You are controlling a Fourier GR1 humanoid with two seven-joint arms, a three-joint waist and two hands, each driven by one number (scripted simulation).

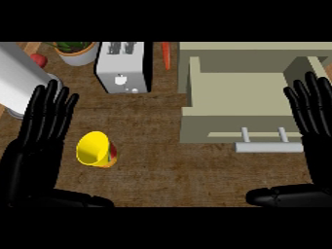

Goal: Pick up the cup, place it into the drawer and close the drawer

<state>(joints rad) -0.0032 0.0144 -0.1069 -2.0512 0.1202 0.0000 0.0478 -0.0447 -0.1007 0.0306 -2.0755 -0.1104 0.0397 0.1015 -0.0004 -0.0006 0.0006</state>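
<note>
Both hands were flat with fingers straight, left hand (35, 146) and right hand (319, 136) holding nothing. The yellow cup (95, 149) stood upright just right of the left hand. Farther right, the drawer (233, 92) sat open; toaster (124, 65) at the far side.

- Your left hand (32, 146) is glossy black all over, palm and fingers alike.
- Its fingers are long, slim and segmented, with rounded tips and faint highlights along their edges.
- Your right hand (319, 131) matches it: same black finish, same slender segmented fingers.
- Each thumb is a thick, rounded black piece, blunter than the fingers.
- You see no markings, screws or cables on either hand.
</note>
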